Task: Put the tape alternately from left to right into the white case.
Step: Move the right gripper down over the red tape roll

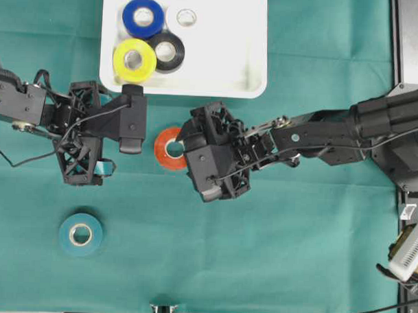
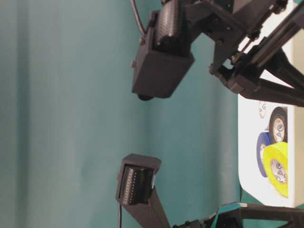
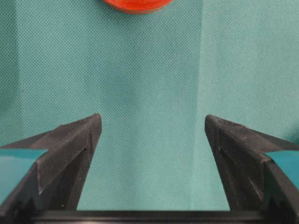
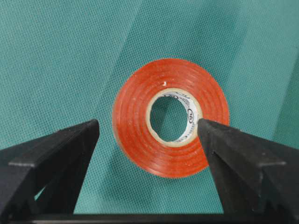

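Status: four rolls are in the white case (image 1: 250, 62) at the far edge of the table: blue roll (image 1: 143, 17), white roll (image 1: 186, 17), black roll (image 1: 166, 51), yellow roll (image 1: 134, 60). Two rolls are left on the green cloth (image 1: 295, 242): red-orange roll (image 1: 171, 148) at centre, teal roll (image 1: 80, 234) near-left.

Right gripper (image 1: 188, 150): jaws wide apart, holding nothing. It hangs over the red-orange roll (image 4: 170, 117). In the right wrist view the roll lies flat, core up, just ahead of the tips. One finger (image 4: 56, 158) stands clear to the outside of the roll; the other finger (image 4: 233, 158) overlaps its rim on the opposite side. No contact can be confirmed.

Left gripper (image 1: 131, 119): jaws fully spread, empty. It sits just left of the red-orange roll, fingers (image 3: 70, 144) over bare cloth. Only the roll's edge (image 3: 138, 4) shows at the top of the left wrist view.

Key relation: the roll is a flat ring, so it has no long axis, and approach angle is not critical. It lies betw. the two grippers, but the right gripper is directly above it; the left is offset. Judgement: the right arm takes this pick. The roll looks off-centre betw. the right jaws, so a small sideways correction before lowering seems needed, otherwise one finger may land on the rim.

The teal roll is well apart from both grippers, nearer the left arm.
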Robot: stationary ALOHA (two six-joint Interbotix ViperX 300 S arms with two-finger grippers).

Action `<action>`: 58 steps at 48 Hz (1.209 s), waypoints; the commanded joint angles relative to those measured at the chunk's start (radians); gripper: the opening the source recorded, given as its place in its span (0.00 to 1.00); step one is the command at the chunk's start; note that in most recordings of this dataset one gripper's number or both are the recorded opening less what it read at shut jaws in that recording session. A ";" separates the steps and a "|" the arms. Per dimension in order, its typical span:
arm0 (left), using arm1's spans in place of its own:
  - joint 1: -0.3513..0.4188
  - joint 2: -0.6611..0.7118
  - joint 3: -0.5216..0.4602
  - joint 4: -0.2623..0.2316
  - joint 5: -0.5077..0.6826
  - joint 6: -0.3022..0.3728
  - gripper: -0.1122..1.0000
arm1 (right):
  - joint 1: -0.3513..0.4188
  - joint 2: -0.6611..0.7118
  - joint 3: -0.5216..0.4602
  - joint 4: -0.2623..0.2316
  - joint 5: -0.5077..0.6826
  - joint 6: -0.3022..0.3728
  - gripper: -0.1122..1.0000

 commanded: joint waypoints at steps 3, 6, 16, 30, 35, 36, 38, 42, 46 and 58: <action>-0.002 -0.029 -0.006 -0.002 -0.005 -0.002 1.00 | 0.009 0.009 -0.031 0.002 -0.003 0.000 0.82; -0.002 -0.029 -0.005 -0.002 -0.005 -0.002 1.00 | 0.011 0.021 -0.035 0.000 -0.005 0.000 0.82; -0.002 -0.028 0.000 -0.002 -0.005 -0.002 1.00 | 0.014 0.060 -0.051 0.002 -0.008 0.003 0.82; -0.002 -0.029 0.000 -0.002 -0.005 -0.002 1.00 | 0.014 0.103 -0.077 0.003 -0.003 0.002 0.82; -0.002 -0.028 0.002 0.000 -0.005 -0.002 1.00 | 0.014 0.109 -0.083 0.002 -0.003 0.002 0.82; -0.002 -0.029 0.002 -0.002 -0.005 -0.002 1.00 | 0.015 0.109 -0.083 0.002 -0.003 0.002 0.82; -0.002 -0.028 0.002 -0.002 -0.005 -0.002 1.00 | 0.014 0.109 -0.083 0.002 -0.002 0.002 0.81; -0.002 -0.029 0.002 -0.002 -0.005 -0.002 1.00 | 0.014 0.109 -0.083 0.002 -0.002 0.002 0.76; -0.002 -0.029 0.000 -0.002 -0.005 -0.002 1.00 | 0.014 0.109 -0.083 0.002 -0.002 0.002 0.60; -0.002 -0.029 0.002 -0.002 -0.005 -0.003 1.00 | 0.015 0.106 -0.083 0.003 -0.002 0.002 0.13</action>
